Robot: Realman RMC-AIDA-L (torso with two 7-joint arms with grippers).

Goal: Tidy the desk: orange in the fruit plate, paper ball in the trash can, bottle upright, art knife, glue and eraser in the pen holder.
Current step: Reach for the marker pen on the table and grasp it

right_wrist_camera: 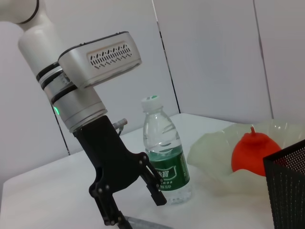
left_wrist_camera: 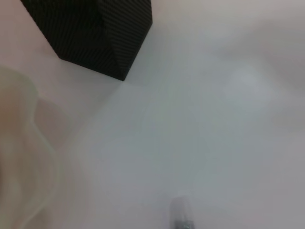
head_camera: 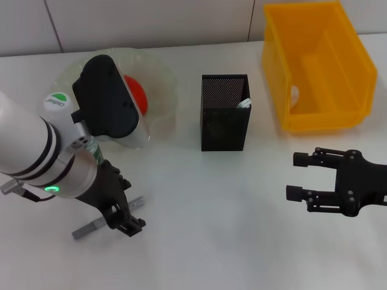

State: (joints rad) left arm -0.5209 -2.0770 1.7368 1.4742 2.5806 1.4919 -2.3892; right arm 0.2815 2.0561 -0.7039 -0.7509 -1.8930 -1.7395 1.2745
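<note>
The grey art knife (head_camera: 91,228) lies flat on the table at the front left. My left gripper (head_camera: 124,225) hangs open right over its far end; it shows open in the right wrist view (right_wrist_camera: 136,210), above the knife (right_wrist_camera: 143,223). The bottle (right_wrist_camera: 164,152) stands upright just behind the left gripper, its cap (head_camera: 56,99) showing beside my arm. The orange (head_camera: 136,93) sits in the fruit plate (head_camera: 163,78). The paper ball (head_camera: 294,93) lies in the trash can (head_camera: 320,66). The pen holder (head_camera: 224,115) holds a white object (head_camera: 243,104). My right gripper (head_camera: 295,176) is open and empty. The eraser is out of view.
The pen holder stands mid-table between the plate and the yellow bin. The left wrist view shows the pen holder (left_wrist_camera: 95,33) and the plate's rim (left_wrist_camera: 24,143). My left forearm covers much of the plate and bottle in the head view.
</note>
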